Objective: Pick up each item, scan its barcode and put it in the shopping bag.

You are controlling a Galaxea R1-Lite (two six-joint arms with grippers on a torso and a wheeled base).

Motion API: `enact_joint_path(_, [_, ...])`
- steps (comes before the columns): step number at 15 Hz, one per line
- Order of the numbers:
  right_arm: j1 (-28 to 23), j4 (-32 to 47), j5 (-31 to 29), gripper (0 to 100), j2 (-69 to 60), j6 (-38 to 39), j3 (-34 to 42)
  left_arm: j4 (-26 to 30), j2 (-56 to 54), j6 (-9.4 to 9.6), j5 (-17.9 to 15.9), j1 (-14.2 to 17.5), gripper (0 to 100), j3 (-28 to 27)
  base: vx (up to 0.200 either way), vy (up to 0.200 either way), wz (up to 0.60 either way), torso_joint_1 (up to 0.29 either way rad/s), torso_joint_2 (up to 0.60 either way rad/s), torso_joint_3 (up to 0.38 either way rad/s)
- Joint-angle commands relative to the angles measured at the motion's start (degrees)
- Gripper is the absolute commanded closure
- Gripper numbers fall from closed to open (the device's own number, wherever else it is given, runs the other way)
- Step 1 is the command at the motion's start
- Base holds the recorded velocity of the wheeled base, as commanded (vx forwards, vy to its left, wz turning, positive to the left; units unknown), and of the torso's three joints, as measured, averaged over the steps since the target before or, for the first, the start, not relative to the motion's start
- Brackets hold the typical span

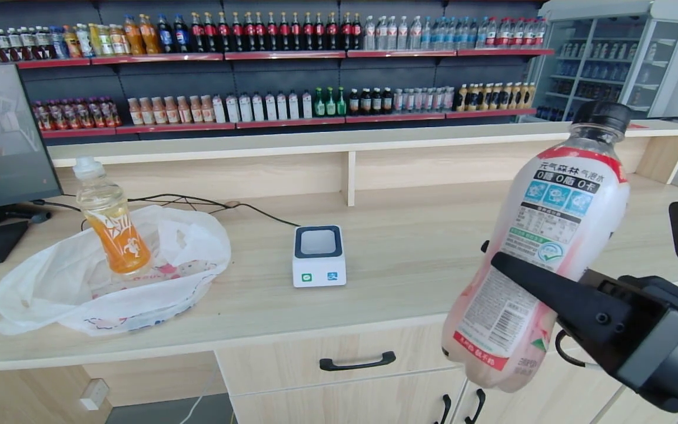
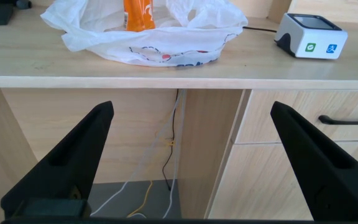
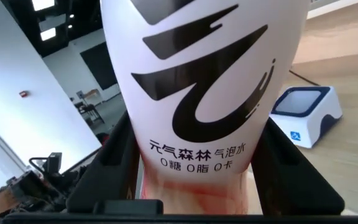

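My right gripper (image 1: 507, 259) is shut on a pink-and-white drink bottle (image 1: 542, 247) with a black cap, held tilted in the air at the counter's right front, label facing the camera. In the right wrist view the bottle (image 3: 201, 93) sits between the two black fingers. A small white barcode scanner (image 1: 319, 255) stands mid-counter, also seen as the scanner (image 3: 306, 115). On the left lies a white plastic shopping bag (image 1: 50, 288) with an orange drink bottle (image 1: 112, 221) standing upright in it. My left gripper (image 2: 191, 155) hangs open below the counter's front edge, facing the bag (image 2: 160, 46).
A dark monitor (image 1: 0, 138) stands at the counter's far left, with black cables (image 1: 198, 203) running behind the bag. A raised wooden ledge (image 1: 351, 144) backs the counter. Drawers with black handles (image 1: 356, 361) lie below. Shelves of bottled drinks (image 1: 292, 70) fill the background.
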Motion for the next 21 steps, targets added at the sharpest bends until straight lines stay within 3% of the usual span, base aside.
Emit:
enact_joint_path(1, [3.3, -0.1, 0.7, 100, 1.6, 0.0, -1.1, 0.0, 0.0, -0.01, 0.0, 0.0, 0, 0.0, 0.000, 0.000, 0.00, 0.000, 0.00, 0.000])
enact_joint_path(3, [6.5, -0.1, 0.7, 100, 4.9, 0.0, -5.0, 0.0, 0.0, -0.01, 0.0, 0.0, 0, 0.0, 0.000, 0.000, 0.00, 0.000, 0.00, 0.000])
enact_joint_path(7, [7.7, -0.1, 0.8, 100, 9.6, 3.1, -14.9, 0.0, 0.0, -0.01, 0.0, 0.0, 0, 0.0, 0.000, 0.000, 0.00, 0.000, 0.00, 0.000])
enact_joint_path(10, [11.5, -0.1, 0.8, 100, 9.6, 8.4, -16.3, 0.0, 0.0, -0.01, 0.0, 0.0, 0, 0.0, 0.000, 0.000, 0.00, 0.000, 0.00, 0.000])
enact_joint_path(14, [11.4, -0.1, 0.8, 100, 10.8, 13.1, -21.2, 0.0, 0.0, -0.01, 0.0, 0.0, 0, 0.0, 0.000, 0.000, 0.00, 0.000, 0.00, 0.000])
enact_joint_path(21, [11.2, -0.1, 0.8, 100, 9.2, 14.5, -21.7, 0.0, 0.0, -0.01, 0.0, 0.0, 0, 0.0, 0.000, 0.000, 0.00, 0.000, 0.00, 0.000])
